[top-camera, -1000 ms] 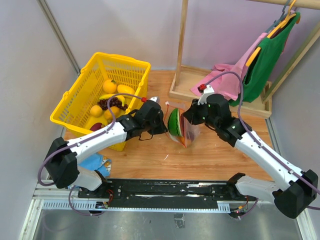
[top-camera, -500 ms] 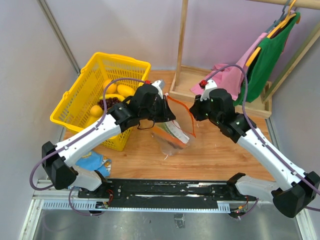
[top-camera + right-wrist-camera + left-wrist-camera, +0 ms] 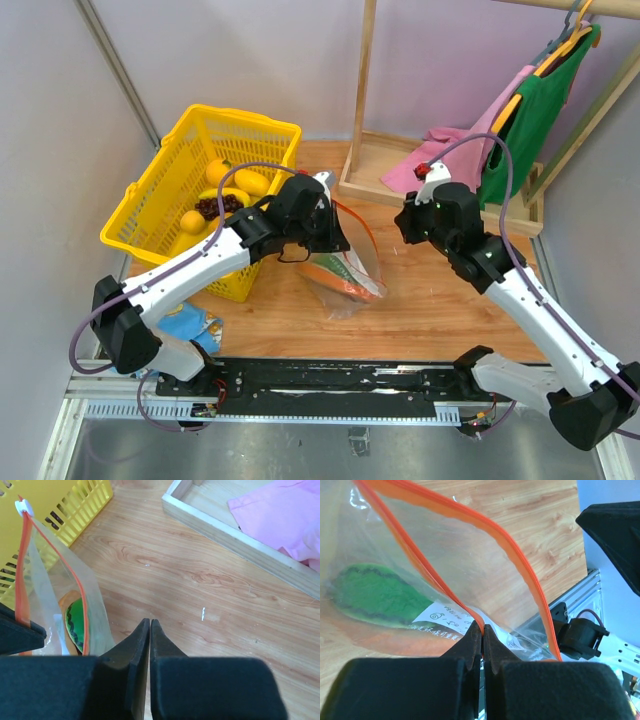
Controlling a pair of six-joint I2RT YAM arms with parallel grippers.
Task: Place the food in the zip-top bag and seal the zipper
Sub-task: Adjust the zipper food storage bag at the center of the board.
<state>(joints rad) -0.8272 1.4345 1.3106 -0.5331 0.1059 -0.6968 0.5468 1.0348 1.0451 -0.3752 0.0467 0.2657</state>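
Observation:
The zip-top bag [image 3: 352,272] hangs crumpled from my left gripper [image 3: 333,232] and sags onto the wooden table. My left gripper [image 3: 482,628] is shut on the red zipper [image 3: 435,575] strip, and the mouth gapes beyond it. Inside lies the watermelon wedge [image 3: 372,596] beside a white label [image 3: 442,620]. My right gripper [image 3: 150,622] is shut with nothing in it, apart from the bag [image 3: 55,600], to its right. The white slider [image 3: 24,507] sits at the zipper's far end. More food, a banana [image 3: 226,193] and round fruits [image 3: 193,221], rests in the basket.
The yellow basket [image 3: 150,195] stands at the left, close behind my left arm. A wooden rack base [image 3: 362,190] holds pink cloth [image 3: 450,160], with green clothes [image 3: 530,120] hanging at the back right. A blue packet [image 3: 190,325] lies near the left arm's base.
My right gripper has let go of the bag's mouth, drawn back to the right and shut. The bag with the watermelon has tipped over and sagged under my left gripper.

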